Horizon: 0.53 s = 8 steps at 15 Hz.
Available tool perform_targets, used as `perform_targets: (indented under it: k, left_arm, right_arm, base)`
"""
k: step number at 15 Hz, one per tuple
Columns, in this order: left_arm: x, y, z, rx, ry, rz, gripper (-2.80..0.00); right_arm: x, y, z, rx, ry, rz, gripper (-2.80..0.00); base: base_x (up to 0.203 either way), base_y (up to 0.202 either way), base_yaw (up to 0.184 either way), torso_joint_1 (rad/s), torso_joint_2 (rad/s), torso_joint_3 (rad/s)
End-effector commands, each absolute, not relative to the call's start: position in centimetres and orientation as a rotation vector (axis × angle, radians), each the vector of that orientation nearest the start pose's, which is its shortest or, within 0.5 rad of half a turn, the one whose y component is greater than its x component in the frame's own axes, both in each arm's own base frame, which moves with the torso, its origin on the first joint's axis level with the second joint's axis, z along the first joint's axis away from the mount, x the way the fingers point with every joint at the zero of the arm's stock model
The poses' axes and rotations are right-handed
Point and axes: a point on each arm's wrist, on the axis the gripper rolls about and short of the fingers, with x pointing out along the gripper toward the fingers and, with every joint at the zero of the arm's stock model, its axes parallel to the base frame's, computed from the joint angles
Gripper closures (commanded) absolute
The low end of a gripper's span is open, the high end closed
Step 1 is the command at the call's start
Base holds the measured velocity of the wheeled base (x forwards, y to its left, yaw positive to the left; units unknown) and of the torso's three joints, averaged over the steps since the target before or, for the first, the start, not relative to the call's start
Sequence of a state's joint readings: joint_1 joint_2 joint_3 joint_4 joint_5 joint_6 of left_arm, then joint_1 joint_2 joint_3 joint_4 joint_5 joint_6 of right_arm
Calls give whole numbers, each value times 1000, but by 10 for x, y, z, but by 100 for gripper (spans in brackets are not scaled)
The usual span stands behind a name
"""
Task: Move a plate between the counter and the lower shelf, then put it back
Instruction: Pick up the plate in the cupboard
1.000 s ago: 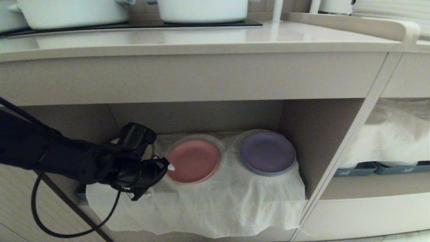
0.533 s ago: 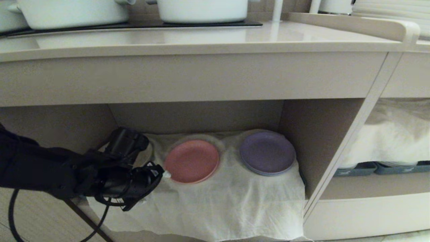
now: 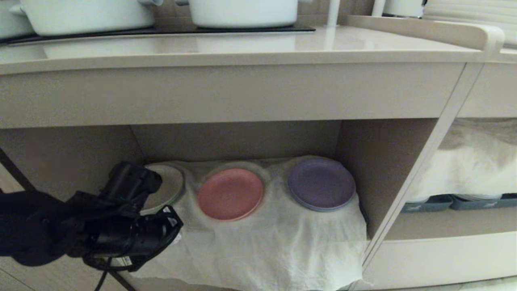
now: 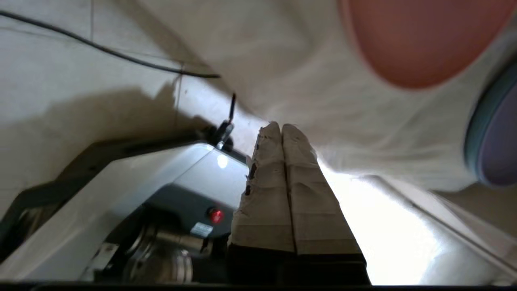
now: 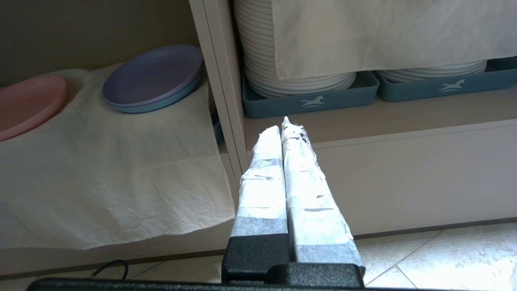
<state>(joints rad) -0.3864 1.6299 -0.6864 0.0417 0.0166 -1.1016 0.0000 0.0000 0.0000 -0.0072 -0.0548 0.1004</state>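
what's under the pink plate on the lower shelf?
The pink plate lies on a wrinkled white cloth draped over the lower shelf. The cloth hides the shelf floor, but the edge of a blue-teal tray shows beneath it at the right side.

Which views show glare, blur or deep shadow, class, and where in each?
Head view: the counter gives a soft sheen under the white pots; the lower shelf recess is dim; the left gripper is a dark mass. Left wrist view: the plate is blurred, and bright glare burns out the area beside the shut fingers. Right wrist view: evenly lit, sharp.
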Motion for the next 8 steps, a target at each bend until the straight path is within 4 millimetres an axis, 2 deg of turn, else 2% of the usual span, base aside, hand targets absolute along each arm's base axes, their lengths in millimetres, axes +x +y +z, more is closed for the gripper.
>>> perform_targets:
  k: [1, 8]
  left_arm:
    - [210, -87, 124, -813, 1015, 205, 0]
    - [159, -83, 124, -703, 1000, 194, 0]
  right_arm:
    - [-23, -1, 76, 101, -10, -55, 0]
    - [-23, -1, 76, 101, -10, -55, 0]
  base:
    - [0, 0, 0, 0, 0, 0]
    - [0, 0, 0, 0, 0, 0]
